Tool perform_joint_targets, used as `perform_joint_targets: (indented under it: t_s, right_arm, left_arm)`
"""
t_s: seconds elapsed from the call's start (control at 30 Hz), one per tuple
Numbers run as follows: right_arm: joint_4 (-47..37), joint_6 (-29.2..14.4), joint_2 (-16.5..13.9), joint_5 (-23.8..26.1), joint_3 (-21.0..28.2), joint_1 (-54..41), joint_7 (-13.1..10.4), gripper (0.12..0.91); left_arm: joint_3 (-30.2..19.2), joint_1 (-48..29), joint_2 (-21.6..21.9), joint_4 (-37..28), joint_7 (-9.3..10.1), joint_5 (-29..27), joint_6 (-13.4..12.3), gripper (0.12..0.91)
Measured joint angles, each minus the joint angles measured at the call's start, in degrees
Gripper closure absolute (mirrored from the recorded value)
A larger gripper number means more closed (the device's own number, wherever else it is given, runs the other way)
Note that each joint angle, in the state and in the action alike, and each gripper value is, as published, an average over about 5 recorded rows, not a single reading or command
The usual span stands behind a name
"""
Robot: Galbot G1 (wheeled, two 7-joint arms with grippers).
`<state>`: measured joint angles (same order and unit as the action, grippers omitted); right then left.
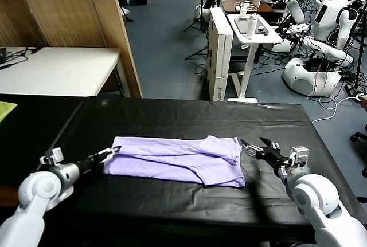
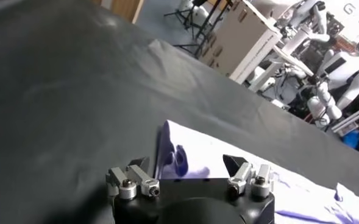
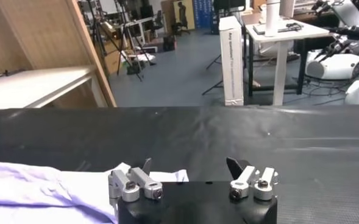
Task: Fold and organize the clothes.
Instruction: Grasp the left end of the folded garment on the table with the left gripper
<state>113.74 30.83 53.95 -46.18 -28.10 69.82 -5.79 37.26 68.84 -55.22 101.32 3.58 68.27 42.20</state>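
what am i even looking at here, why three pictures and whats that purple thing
This is a two-armed robot at a table covered in black cloth. The big picture comes from a camera on its head, looking down at its work. The other two come from cameras on its wrists, so each shows that arm's own claw up close.

The purple thing is a pale lavender T-shirt, lying partly folded into a long strip across the table. The left gripper sits at one end of it, the right gripper at the other. Both are open and neither is holding anything.

A bit of yellow-green cloth peeks in at the far left edge. Behind are white tables and other robots in a workshop.
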Motion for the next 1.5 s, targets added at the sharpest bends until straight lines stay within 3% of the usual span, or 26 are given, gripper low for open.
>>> perform_joint_targets:
  t_s: [0.9,1.2,1.5]
  right_arm:
    - [0.1,0.1,0.9,0.6,0.7,0.0,-0.2,0.118]
    - [-0.1,0.1,1.4,0.9,1.3,-0.3,-0.2,0.118]
    - [-0.3,0.1,1.9,1.3,1.9,-0.6,-0.2,0.118]
  left_arm:
    - [-1.1,-1.2,-1.7,-1.7,-0.97,-0.5,-0.1,0.142]
    - [-1.1,-1.4,-1.6,-2.0,-0.89,-0.5,0.0,0.331]
    - [-1.2,-1.2,-1.7,-1.9,-0.57,-0.3,0.0,0.7]
